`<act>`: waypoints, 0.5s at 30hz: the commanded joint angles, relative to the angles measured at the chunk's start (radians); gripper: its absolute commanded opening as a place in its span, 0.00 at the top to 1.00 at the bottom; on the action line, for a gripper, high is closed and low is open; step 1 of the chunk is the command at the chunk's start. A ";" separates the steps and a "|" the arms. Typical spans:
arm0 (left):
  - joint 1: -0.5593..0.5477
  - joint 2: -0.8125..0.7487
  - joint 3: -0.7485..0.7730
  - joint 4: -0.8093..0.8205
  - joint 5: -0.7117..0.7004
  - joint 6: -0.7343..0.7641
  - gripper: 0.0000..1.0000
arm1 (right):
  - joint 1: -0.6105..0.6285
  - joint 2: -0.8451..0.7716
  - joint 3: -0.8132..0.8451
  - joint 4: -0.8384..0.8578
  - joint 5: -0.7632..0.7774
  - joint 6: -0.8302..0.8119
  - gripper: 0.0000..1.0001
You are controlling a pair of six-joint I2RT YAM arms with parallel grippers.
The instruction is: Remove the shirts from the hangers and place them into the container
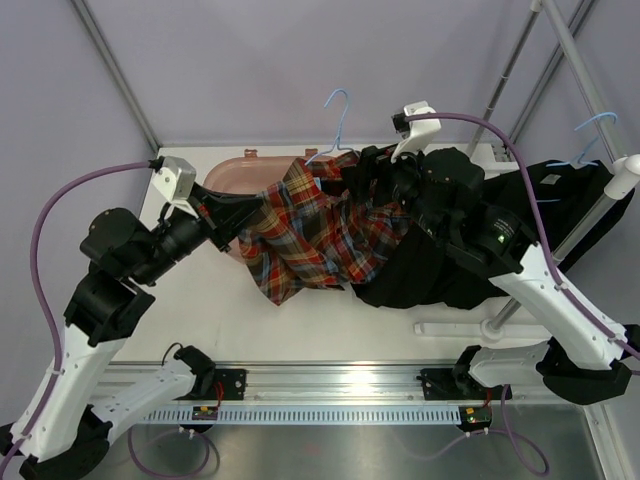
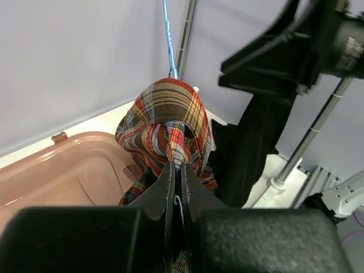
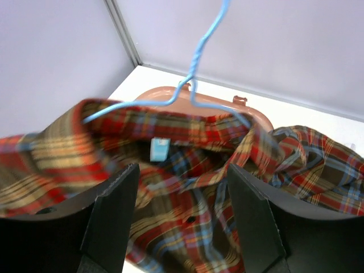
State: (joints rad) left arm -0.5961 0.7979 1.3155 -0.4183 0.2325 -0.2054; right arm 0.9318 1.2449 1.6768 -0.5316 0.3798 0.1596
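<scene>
Top external: plaid shirt [image 1: 320,235] held up above table [image 1: 330,325], its left part overlapping container [image 1: 228,175]. Black shirt [image 1: 430,285] lies right of it, partly beneath right arm. Light-blue hanger [image 1: 338,122] hook rises above plaid collar.
Left wrist: left gripper [image 2: 177,182] pinched tight on bunched plaid fabric, above container.
Right wrist: right gripper [image 3: 182,187] jaws wide apart, straddling plaid collar, clamping nothing. Hanger wire sits inside collar.

A plaid shirt [image 3: 185,210] drapes a light-blue hanger [image 3: 195,60] — pinkish container [image 3: 253,114] behind, right gripper [image 3: 182,169] spread in front.
</scene>
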 commanded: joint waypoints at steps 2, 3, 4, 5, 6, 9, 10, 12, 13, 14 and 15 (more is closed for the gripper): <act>0.001 -0.038 -0.015 0.050 0.051 -0.032 1.00 | -0.071 0.028 0.029 0.067 -0.176 0.015 0.30; -0.001 -0.043 -0.027 0.050 0.053 -0.034 1.00 | -0.074 0.051 0.041 0.064 -0.192 0.005 0.30; -0.001 -0.052 -0.033 0.052 0.059 -0.035 1.00 | -0.076 0.063 0.069 0.062 -0.200 0.003 0.31; -0.001 -0.055 -0.038 0.053 0.062 -0.040 1.00 | -0.085 0.074 0.081 0.058 -0.212 0.003 0.31; -0.001 -0.060 -0.042 0.052 0.062 -0.042 1.00 | -0.090 0.094 0.092 0.061 -0.237 0.009 0.33; -0.001 -0.069 -0.061 0.061 0.070 -0.049 1.00 | -0.100 0.131 0.129 0.064 -0.268 0.018 0.34; -0.001 -0.072 -0.070 0.065 0.071 -0.051 1.00 | -0.102 0.139 0.138 0.067 -0.271 0.020 0.34; -0.001 -0.078 -0.073 0.069 0.079 -0.055 1.00 | -0.106 0.151 0.141 0.077 -0.274 0.023 0.34; -0.001 -0.080 -0.075 0.069 0.082 -0.058 1.00 | -0.111 0.154 0.141 0.079 -0.277 0.023 0.35; -0.001 -0.086 -0.076 0.069 0.082 -0.058 1.00 | -0.113 0.159 0.141 0.081 -0.279 0.023 0.36; 0.001 -0.088 -0.079 0.067 0.082 -0.058 1.00 | -0.120 0.159 0.141 0.084 -0.279 0.024 0.37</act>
State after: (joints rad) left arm -0.5961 0.7383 1.2331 -0.4274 0.2764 -0.2436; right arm 0.8337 1.4052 1.7691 -0.4908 0.1436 0.1810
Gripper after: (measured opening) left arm 0.037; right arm 0.643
